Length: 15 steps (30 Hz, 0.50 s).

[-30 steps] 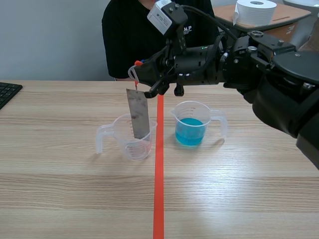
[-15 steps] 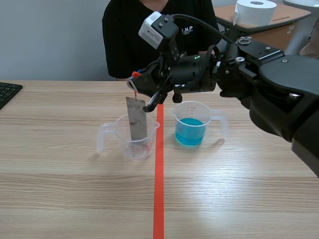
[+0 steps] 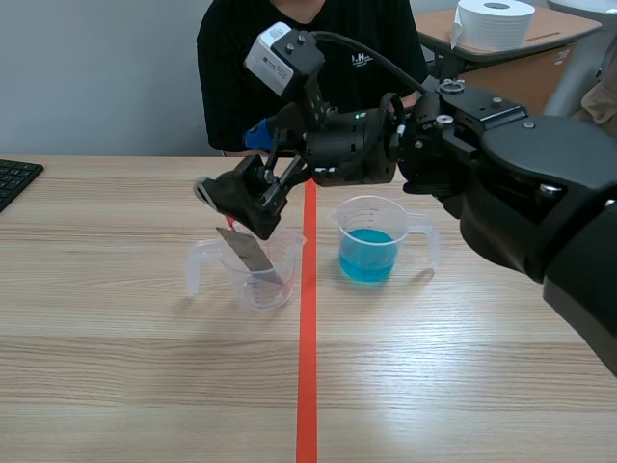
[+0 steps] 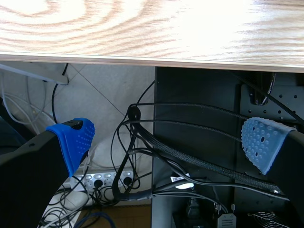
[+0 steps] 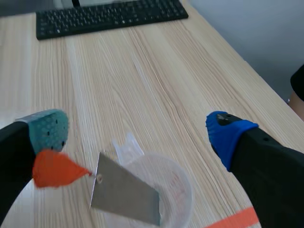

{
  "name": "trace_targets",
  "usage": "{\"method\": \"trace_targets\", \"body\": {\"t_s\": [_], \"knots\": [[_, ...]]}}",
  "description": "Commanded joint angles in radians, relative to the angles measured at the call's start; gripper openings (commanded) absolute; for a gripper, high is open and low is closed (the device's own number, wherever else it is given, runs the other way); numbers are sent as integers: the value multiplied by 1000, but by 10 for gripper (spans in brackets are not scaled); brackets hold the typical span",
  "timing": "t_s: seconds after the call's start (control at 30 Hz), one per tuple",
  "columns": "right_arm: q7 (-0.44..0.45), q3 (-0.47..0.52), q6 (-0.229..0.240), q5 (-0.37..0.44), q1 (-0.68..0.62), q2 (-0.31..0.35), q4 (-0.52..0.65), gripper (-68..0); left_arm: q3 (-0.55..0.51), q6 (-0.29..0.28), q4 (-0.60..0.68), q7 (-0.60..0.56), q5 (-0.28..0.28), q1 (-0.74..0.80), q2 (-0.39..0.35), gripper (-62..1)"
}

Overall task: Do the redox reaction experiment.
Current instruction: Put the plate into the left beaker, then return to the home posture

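Observation:
A grey metal strip [image 3: 249,253] with an orange tag [image 5: 52,168] at its top leans tilted in the clear plastic beaker [image 3: 255,275], its lower end inside. My right gripper [image 3: 246,169], reaching in from the right past the middle, hangs open just above that beaker. From the right wrist view the strip [image 5: 126,194] and beaker [image 5: 171,194] lie under the open gripper [image 5: 137,130], and the tag sits close to one pad [image 5: 47,128]. To the right stands a second beaker [image 3: 371,241] with blue liquid. My left gripper [image 4: 166,142] is open, below the table edge.
A person in a black shirt [image 3: 241,68] sits across the table. A black keyboard [image 3: 14,178] lies at the far left edge. An orange tape line [image 3: 307,367] runs down the table between the beakers. A paper roll [image 3: 492,21] stands on a desk behind.
My right gripper has opened and let go of the metal strip, which dropped from hanging upright to leaning in the clear beaker. The gripper also shifted left and lower.

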Motion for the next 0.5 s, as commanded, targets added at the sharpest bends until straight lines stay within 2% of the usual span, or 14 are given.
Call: {"method": "trace_targets", "body": {"t_s": [0.0,0.23,0.47], "knots": [[12,-4,8,26,29,-35,13,-9,-2,-6,9,-10,-6,6,2,14],[9,-29,8,30,29,-101,59,-7,-2,-6,9,-10,-6,6,2,14],[-37,-22,3,31,29,-85,132,-7,-6,-6,11,-15,-5,6,2,14]]}}
